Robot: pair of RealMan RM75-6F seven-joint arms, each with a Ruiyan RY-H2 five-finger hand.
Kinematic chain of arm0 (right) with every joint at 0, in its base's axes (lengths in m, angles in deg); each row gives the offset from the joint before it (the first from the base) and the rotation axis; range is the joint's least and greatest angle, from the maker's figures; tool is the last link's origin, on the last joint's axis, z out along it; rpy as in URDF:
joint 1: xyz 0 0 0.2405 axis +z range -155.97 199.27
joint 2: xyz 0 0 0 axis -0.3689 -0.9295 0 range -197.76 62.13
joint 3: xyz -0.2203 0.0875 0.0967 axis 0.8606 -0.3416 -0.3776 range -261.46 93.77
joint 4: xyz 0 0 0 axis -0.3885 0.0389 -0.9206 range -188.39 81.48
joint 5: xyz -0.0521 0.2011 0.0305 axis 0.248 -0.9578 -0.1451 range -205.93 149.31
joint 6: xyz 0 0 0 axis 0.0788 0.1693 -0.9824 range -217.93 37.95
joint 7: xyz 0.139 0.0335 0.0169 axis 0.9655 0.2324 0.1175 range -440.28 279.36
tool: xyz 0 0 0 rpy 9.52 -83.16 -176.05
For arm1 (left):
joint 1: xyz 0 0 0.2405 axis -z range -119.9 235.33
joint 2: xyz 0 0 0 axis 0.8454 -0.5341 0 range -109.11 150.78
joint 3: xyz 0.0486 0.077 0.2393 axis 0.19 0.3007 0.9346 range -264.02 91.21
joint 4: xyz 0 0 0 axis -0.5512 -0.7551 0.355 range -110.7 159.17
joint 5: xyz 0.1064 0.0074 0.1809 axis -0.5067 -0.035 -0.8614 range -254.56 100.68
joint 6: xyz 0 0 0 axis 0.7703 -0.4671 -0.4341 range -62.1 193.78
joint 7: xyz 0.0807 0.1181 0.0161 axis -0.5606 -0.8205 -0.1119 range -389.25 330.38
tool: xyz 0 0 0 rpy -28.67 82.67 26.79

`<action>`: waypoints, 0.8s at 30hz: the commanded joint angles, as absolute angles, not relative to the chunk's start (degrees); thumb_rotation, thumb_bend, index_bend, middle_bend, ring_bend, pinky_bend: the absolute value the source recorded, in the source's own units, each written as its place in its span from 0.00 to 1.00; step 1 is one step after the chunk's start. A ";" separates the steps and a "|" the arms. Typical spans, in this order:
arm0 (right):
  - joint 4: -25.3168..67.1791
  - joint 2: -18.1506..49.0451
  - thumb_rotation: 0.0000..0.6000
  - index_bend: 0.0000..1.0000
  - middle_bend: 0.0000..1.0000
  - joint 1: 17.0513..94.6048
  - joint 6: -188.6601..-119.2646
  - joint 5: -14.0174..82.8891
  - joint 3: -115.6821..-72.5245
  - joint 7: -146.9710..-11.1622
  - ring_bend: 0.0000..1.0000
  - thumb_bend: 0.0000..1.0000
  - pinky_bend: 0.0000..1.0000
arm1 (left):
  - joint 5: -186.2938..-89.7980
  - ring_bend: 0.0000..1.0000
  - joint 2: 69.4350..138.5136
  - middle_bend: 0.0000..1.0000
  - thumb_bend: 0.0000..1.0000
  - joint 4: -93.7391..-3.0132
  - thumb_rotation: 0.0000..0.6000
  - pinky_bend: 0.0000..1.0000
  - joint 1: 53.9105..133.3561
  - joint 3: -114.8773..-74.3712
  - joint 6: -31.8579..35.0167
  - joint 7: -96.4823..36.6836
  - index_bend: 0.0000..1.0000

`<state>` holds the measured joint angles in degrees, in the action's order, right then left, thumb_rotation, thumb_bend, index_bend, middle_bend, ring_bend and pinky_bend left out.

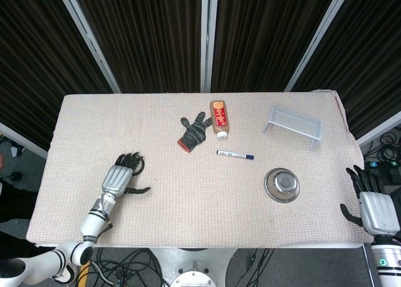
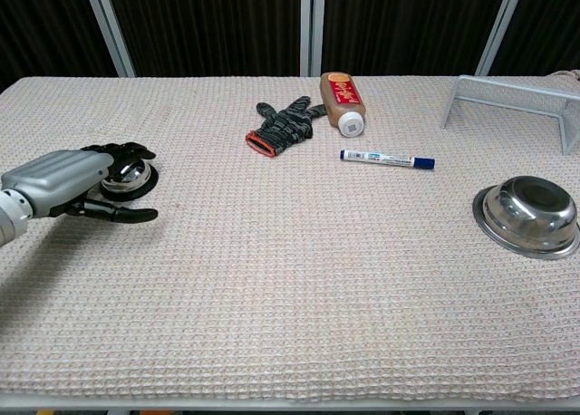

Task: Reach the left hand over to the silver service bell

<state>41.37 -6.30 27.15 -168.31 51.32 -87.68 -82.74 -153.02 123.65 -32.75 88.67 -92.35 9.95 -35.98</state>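
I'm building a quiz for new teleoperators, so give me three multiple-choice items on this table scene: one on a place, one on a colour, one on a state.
1. Where does the silver service bell stand?
A. at the table's left side, by the left hand
B. inside the steel bowl
C. under the wire rack

2. What colour is the cap of the white marker pen?
A. red
B. blue
C. green

3. How does the round steel bowl sit?
A. upside down
B. on its side
C. upright, nothing in it

Answers:
1 A, the bell shows just past the fingers of the left hand in the chest view.
2 B, the pen's right end is blue.
3 A, its base faces up in both views.
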 commanded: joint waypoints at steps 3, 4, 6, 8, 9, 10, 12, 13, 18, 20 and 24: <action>41.22 -6.25 1.00 0.00 0.00 27.15 -168.27 51.33 -87.68 -82.36 0.00 0.23 0.00 | -154.26 0.00 122.64 0.00 0.00 -35.18 0.22 0.00 88.99 -93.14 6.96 -36.27 0.00; 41.17 -6.19 1.00 0.00 0.00 27.18 -168.17 51.34 -87.63 -82.34 0.00 0.23 0.00 | -154.32 0.00 122.50 0.00 0.00 -35.54 0.22 0.00 88.92 -92.95 6.93 -36.42 0.00; 41.04 -6.01 1.00 0.00 0.00 27.25 -167.90 51.35 -87.50 -82.29 0.00 0.23 0.00 | -154.02 0.00 122.44 0.00 0.00 -35.93 0.22 0.00 88.58 -92.21 7.60 -36.87 0.00; 40.92 -5.91 1.00 0.00 0.00 27.31 -167.69 51.36 -87.40 -82.31 0.00 0.23 0.00 | -153.12 0.00 122.67 0.00 0.00 -35.65 0.22 0.00 88.22 -91.48 9.07 -37.24 0.00; 40.91 -5.90 1.00 0.00 0.00 27.33 -167.63 51.34 -87.39 -82.33 0.00 0.23 0.00 | -152.69 0.00 122.81 0.00 0.00 -35.40 0.22 0.00 88.12 -91.26 9.72 -37.35 0.00; 40.91 -5.91 1.00 0.00 0.00 27.33 -167.62 51.30 -87.40 -82.32 0.00 0.23 0.00 | -152.34 0.00 122.95 0.00 0.00 -35.07 0.22 0.00 88.07 -91.13 10.25 -37.44 0.00; 40.95 -5.99 1.00 0.00 0.00 27.32 -167.69 51.17 -87.50 -82.30 0.00 0.23 0.00 | -151.85 0.00 123.19 0.00 0.00 -34.39 0.22 0.00 88.05 -91.18 10.79 -37.35 0.00; 40.96 -6.03 1.00 0.00 0.00 27.30 -167.78 51.14 -87.56 -82.27 0.00 0.23 0.00 | -151.88 0.00 123.23 0.00 0.00 -34.23 0.22 0.00 88.09 -91.37 10.54 -37.21 0.00; 40.76 -6.02 1.00 0.00 0.00 27.25 -167.90 50.97 -87.67 -81.95 0.00 0.23 0.00 | -153.68 0.00 122.13 0.00 0.00 -35.83 0.22 0.00 88.64 -93.41 6.07 -36.11 0.00; 40.63 -5.92 1.00 0.00 0.00 27.26 -167.75 50.98 -87.58 -81.82 0.00 0.23 0.00 | -154.33 0.00 120.95 0.00 0.00 -37.93 0.22 0.00 88.69 -94.55 3.57 -36.18 0.00; 40.53 -5.86 1.00 0.00 0.00 27.29 -167.85 51.31 -87.53 -81.64 0.00 0.23 0.00 | -154.50 0.00 117.58 0.00 0.00 -43.17 0.22 0.00 87.24 -95.75 -1.07 -38.35 0.00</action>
